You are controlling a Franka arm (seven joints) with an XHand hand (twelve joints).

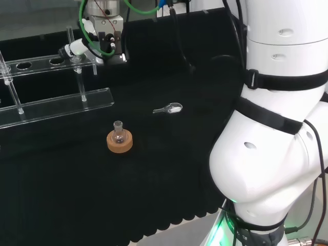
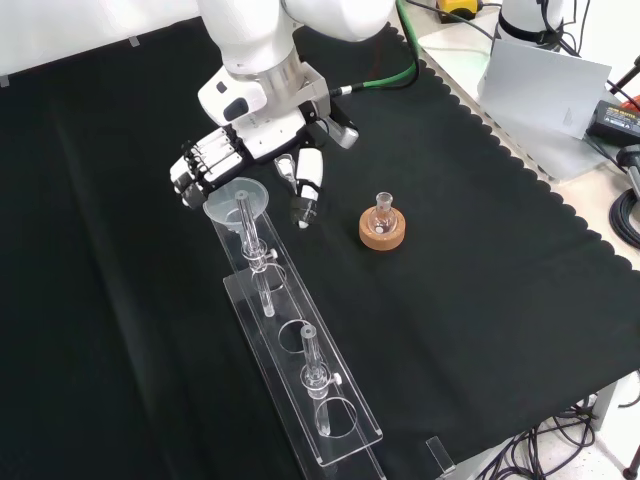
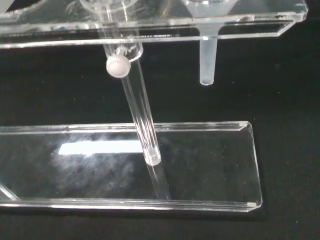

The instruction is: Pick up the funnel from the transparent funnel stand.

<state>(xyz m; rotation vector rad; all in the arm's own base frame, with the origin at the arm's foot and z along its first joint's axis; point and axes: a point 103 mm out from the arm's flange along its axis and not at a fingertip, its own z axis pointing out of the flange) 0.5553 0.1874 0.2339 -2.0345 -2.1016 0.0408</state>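
A clear funnel (image 2: 238, 197) sits in the end hole of the transparent funnel stand (image 2: 300, 352), at the stand's far end in the front view. Its stem (image 3: 207, 60) hangs through the upper shelf (image 3: 250, 21) above the base plate (image 3: 210, 165). The hand (image 2: 250, 140) hovers just behind and above the funnel. Its fingers (image 2: 198, 160) are on the funnel's left and the thumb (image 2: 305, 192) on its right, with gaps to the rim. The hand is open and holds nothing. In the head view the hand (image 1: 95, 43) stands over the stand's (image 1: 56, 105) right end.
A cork ring (image 2: 383, 230) with a small glass flask stands right of the stand in the front view, also at the cork ring (image 1: 119, 142) in the head view. A small clear scoop (image 1: 169, 108) lies on the cloth. The arm's white links (image 1: 277, 128) take up the head view's right.
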